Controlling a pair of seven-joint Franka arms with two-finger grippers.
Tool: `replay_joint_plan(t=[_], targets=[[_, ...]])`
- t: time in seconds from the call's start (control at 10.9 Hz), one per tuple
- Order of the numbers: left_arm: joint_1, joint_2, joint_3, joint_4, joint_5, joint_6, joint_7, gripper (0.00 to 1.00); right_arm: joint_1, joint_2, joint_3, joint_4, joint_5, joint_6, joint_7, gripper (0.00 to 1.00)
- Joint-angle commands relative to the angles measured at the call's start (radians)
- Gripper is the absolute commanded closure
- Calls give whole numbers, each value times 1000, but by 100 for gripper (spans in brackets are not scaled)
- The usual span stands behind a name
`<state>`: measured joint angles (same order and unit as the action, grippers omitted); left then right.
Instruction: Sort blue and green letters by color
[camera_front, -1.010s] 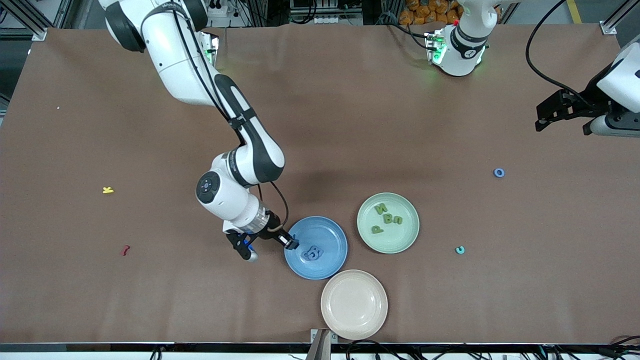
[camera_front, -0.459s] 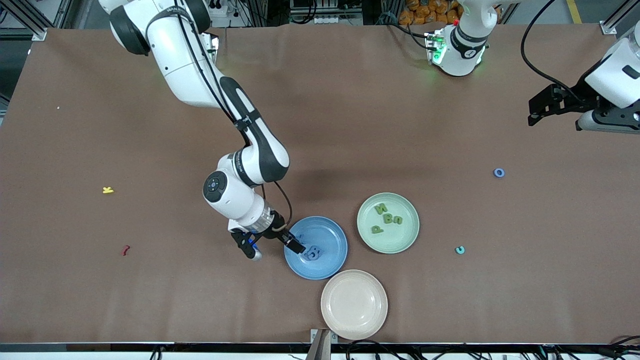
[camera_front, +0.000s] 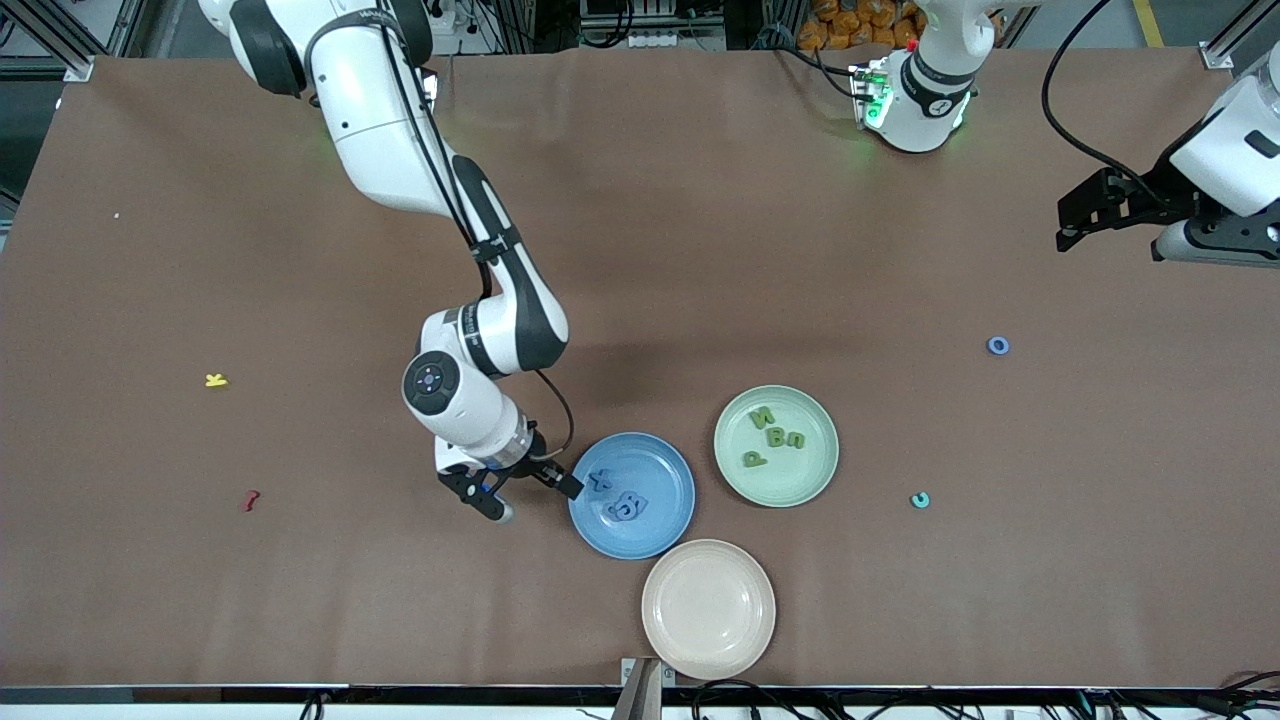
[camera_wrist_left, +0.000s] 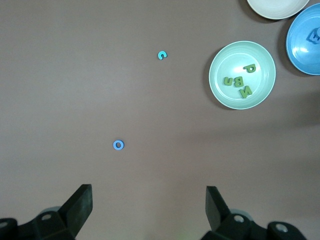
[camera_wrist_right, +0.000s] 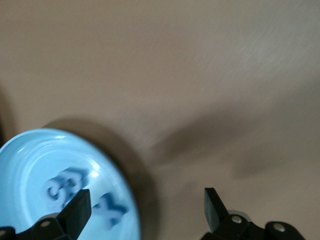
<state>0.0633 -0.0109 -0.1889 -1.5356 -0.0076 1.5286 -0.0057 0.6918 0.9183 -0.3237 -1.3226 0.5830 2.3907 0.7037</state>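
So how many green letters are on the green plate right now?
4, all on the green plate: N, B, a small n-shaped one and P. None looks hidden.

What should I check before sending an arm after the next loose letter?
1. Right gripper open and empty, beside the blue plate: ok.
2. Blue X lying in the blue plate: ok.
3. Green plate holds only green letters: ok.
4. Blue O off any plate, on the table toward the left arm's end: not ok.
5. Left gripper open, over the table near the blue O: ok.
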Motion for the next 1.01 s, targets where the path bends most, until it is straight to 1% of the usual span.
replay_joint_plan(t=[0.0,0.09,0.18,0.37,0.46,0.55,0.64,0.73,0.83,0.92], targets=[[9,-3,6,3,-26,-4,1,0,-77,-103,12,-152,-76,-39,-198,0],[10,-3,6,5,-26,-2,1,0,-109,-130,23,-188,-153,-41,-211,0],[10,-3,6,5,-25,-2,1,0,-167,-154,76,-214,-245,-42,-214,0],[9,-1,6,3,-26,-2,0,0,-327,-185,225,-240,-416,-41,-214,0],[9,-1,8,3,-22,-2,0,0,-400,-202,282,-265,-501,-41,-214,0],[9,-1,8,3,-17,-1,-2,0,-479,-226,348,-295,-559,-39,-216,0],[10,-1,9,3,-15,-1,-2,0,-562,-254,412,-331,-612,-39,-233,0],[10,-1,9,3,-3,-1,-2,0,-616,-286,454,-377,-641,-36,-251,0],[10,5,9,3,6,2,-2,0,-638,-323,465,-420,-644,-36,-275,0],[10,8,9,3,6,4,-2,0,-638,-363,465,-467,-644,-33,-292,0]])
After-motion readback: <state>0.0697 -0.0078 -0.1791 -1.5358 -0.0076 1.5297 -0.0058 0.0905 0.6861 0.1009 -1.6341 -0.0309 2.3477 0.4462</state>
